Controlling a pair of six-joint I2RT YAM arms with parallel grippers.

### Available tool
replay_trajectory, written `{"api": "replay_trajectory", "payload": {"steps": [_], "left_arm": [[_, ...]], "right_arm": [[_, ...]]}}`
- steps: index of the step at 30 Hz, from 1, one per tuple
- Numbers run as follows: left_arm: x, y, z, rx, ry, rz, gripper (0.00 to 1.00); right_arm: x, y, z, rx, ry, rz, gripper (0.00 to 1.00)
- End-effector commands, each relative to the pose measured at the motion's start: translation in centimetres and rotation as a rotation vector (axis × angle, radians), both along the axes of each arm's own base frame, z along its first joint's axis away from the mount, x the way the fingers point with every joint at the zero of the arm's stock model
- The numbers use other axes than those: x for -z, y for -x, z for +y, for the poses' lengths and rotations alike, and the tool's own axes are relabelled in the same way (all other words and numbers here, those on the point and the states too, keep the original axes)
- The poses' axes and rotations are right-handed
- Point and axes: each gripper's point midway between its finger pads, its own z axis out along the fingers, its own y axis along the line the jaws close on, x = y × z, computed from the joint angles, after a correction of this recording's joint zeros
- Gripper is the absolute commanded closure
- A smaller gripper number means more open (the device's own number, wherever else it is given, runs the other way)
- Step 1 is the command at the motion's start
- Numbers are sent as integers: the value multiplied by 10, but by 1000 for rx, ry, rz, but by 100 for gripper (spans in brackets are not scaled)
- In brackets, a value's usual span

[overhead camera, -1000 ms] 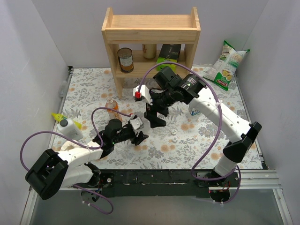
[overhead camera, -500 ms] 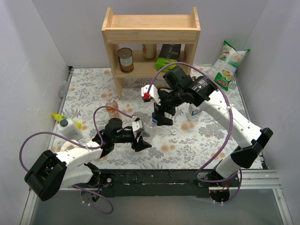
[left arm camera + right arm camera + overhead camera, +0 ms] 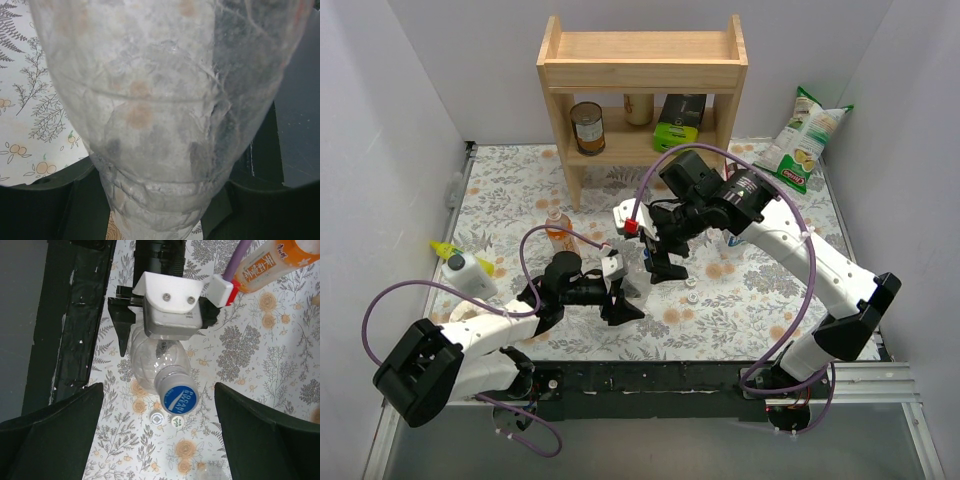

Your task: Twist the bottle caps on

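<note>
Because the left hand [image 3: 155, 347] pinches the clear bottle [image 3: 157, 362] by its body, neck tilted outward for capping, the right wrist view finds its blue cap [image 3: 175, 396] seated, centred beneath the right hand [image 3: 160, 440], whose fingers stand spread wide; two loose caps [image 3: 157, 417] lie just beside it; the left wrist view is all bottle, wedged between that hand's fingers; overhead, the right hand hovers above the cap end, touching nothing.

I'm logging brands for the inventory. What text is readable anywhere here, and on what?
"POCARI SWEAT": white print on the blue cap of the clear bottle.
Orange bottle label: characters, too blurred to read.
Chip bag, green box, tin can: print too small to read.
</note>
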Motion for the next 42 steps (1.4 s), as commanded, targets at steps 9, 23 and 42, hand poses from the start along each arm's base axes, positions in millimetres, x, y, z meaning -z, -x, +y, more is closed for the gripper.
{"api": "replay_trajectory", "payload": {"steps": [9,23,42], "left_arm": [[-26,-18,-6,-42,71,2,100],[-21,-16,-4,-10,48,-40,100],[-14,-17,0,-22,31,-61,100]], "right_arm": [[3,19,-9,-58,8,-48,2],[9,3,-1,24,23,-64,2],[3,-14,1,69,47,-131,2]]}}
